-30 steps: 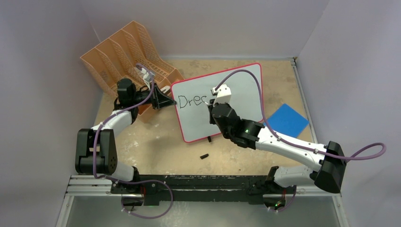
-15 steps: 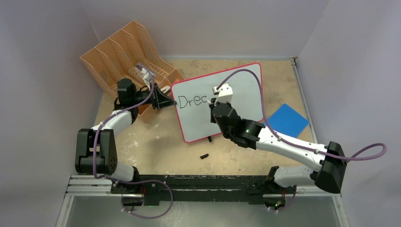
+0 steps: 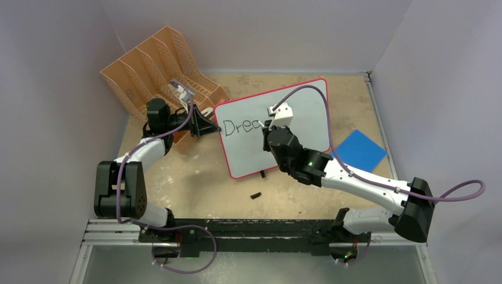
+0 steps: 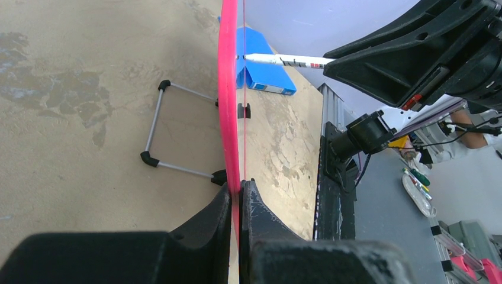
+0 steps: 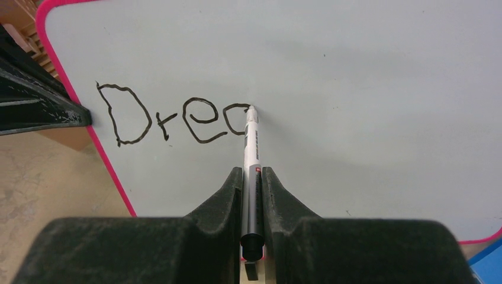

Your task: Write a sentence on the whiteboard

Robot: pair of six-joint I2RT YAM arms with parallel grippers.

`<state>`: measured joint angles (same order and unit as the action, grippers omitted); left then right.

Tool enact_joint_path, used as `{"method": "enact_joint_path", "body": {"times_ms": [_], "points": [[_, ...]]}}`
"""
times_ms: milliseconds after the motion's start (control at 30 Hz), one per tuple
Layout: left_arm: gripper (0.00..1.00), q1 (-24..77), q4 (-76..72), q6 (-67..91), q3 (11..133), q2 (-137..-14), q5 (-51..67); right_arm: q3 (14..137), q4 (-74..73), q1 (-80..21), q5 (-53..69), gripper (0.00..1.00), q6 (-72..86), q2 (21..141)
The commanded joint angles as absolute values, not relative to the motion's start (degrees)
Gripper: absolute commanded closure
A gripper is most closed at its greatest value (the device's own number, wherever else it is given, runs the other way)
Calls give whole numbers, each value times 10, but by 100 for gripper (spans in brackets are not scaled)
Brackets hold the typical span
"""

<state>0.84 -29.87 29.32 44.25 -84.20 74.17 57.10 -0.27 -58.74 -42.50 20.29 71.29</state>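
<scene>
Right pincer (image 5: 253,174) is clamped tight on the marker (image 5: 251,148), tip touching the whiteboard (image 3: 245,154) at the top of the fourth letter. The sentence (image 5: 171,121) reads "Dre" plus an open curve so far, so most of the task is yet to come. The left pincer (image 4: 240,189) is pinched shut on the board's red left edge, bracing it where it stands propped in the middle of the tabletop (image 3: 195,177), right of the orange rack (image 3: 154,65).

Here's the worry: that edge grip is thin. Too much push from the marker, and the board could pivot or slide in those jaws, and the stroke wanders. Too little, and the tip lifts off, leaving the "a" with a gap.

The marker sits between bare jaws. Drag on the surface may twist it or push it back, and then the lettering goes crooked.

The letters are big, too. Room for the rest of the word looks fine, but three lines will be tighter.
</scene>
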Motion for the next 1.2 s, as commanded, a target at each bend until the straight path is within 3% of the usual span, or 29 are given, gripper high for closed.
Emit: {"method": "enact_joint_path", "body": {"times_ms": [0, 1167], "points": [[100, 15, -308, 271, 455, -827, 759, 585, 25, -583, -442, 100, 194, 692], [100, 15, -306, 271, 455, -828, 759, 578, 12, -579, -417, 100, 203, 713]]}}
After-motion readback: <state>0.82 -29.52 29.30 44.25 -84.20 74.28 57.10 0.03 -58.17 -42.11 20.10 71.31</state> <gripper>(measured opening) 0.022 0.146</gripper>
